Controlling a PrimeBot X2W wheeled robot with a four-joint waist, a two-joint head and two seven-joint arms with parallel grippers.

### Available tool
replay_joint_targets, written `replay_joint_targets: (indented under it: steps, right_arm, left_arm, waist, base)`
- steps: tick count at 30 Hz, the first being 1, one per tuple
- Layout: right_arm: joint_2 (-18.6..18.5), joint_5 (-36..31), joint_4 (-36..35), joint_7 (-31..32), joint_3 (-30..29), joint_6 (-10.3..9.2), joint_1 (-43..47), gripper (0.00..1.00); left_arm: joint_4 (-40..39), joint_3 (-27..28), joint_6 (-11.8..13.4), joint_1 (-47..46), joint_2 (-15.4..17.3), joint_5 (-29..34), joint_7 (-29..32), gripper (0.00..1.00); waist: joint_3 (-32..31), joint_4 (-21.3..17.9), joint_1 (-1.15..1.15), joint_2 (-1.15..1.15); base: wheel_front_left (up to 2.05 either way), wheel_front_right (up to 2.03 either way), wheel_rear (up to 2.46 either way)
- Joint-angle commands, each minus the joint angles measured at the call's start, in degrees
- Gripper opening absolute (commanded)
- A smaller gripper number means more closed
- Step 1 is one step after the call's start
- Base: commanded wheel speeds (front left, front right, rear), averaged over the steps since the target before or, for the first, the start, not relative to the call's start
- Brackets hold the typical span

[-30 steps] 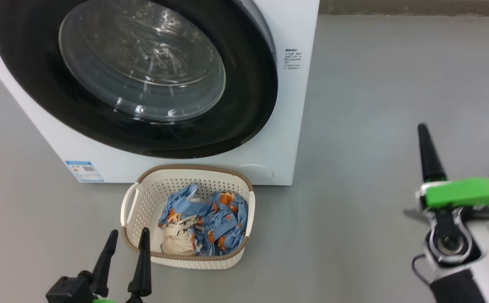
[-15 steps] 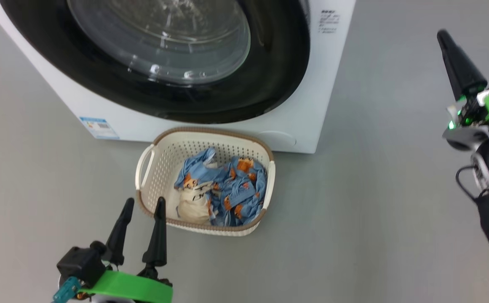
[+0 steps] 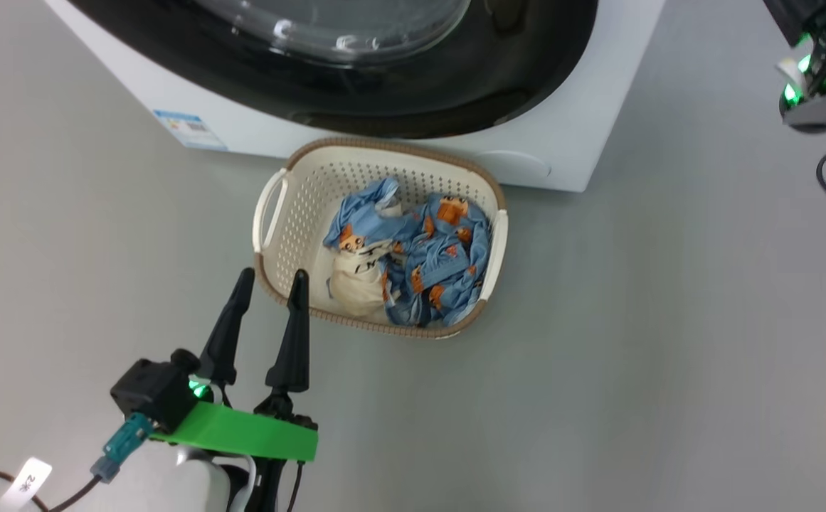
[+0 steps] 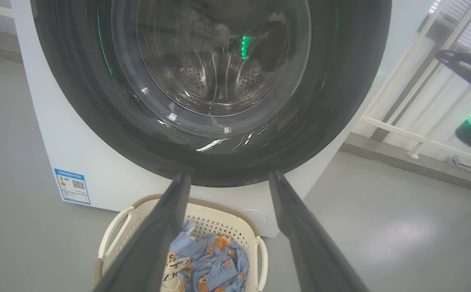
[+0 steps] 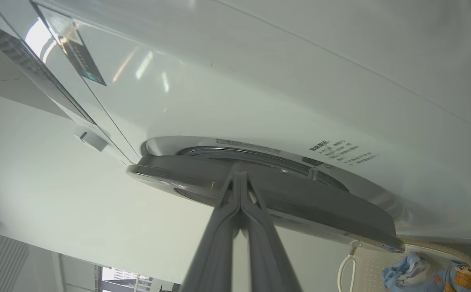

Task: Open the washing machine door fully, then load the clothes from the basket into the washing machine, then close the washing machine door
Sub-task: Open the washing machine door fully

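Left gripper (image 3: 272, 277): jaws wide apart, nothing between them. In the head view its 2 fingertips overlap the near-left corner of the basket (image 3: 299, 213); height above the rim cannot be told.

Right gripper (image 5: 239, 175): jaws pressed together, holding nothing. Tips sit at the rim of the washing machine door (image 5: 300, 198); contact not confirmable. In the head view this arm is cut off at the upper right edge, fingers out of frame.

Hidden or cut off:
- Head view crops the door (image 3: 455, 92) to its lower arc.
- Left wrist view: own fingers cover the basket's near part.
- Steel drum shows through the glass only, with glare.

Task things: door stands slightly ajar on the washing machine (image 3: 562, 142). Basket stands on the floor (image 3: 633, 355), just beside the machine's base, below the door. The clothes (image 3: 434, 263) lie inside: blue bear print at the right, 1 cream cloth (image 3: 356, 284) at the near left.

Room: smooth grey floor; blue label (image 3: 190, 128) at the machine's lower corner; white railing (image 4: 401, 134) beyond.

Clearance: bare floor lies right of the basket and in front of it.
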Motion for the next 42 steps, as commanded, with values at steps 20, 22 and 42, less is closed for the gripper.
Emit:
replay_joint_targets:
  steps: [20, 22, 42]
  right_arm:
    - [1.0, -2.6, 3.8, 9.1, 4.0, 0.33, -14.6, 0.00]
    - [1.0, -2.9, 3.9, 9.1, 4.2, 0.33, -15.2, 0.00]
    - [1.0, -3.9, 3.7, 9.9, 6.2, 0.33, -15.7, 0.00]
  left_arm:
    - [-2.1, -2.5, 0.0, -5.5, 0.4, -4.3, -0.4, 1.00]
    - [-2.2, -2.6, 0.0, -5.7, 0.4, -4.5, -0.4, 1.00]
    - [-2.0, -3.7, 0.0, -6.5, 0.4, -5.9, -0.4, 1.00]
  waist:
    - [9.3, 5.9, 0.00, 0.00]
    - [9.8, 6.2, 0.00, 0.00]
    - [9.9, 7.0, 0.00, 0.00]
  base:
    - [0.00, 0.00, 0.00]
    - [0.00, 0.00, 0.00]
    - [0.00, 0.00, 0.00]
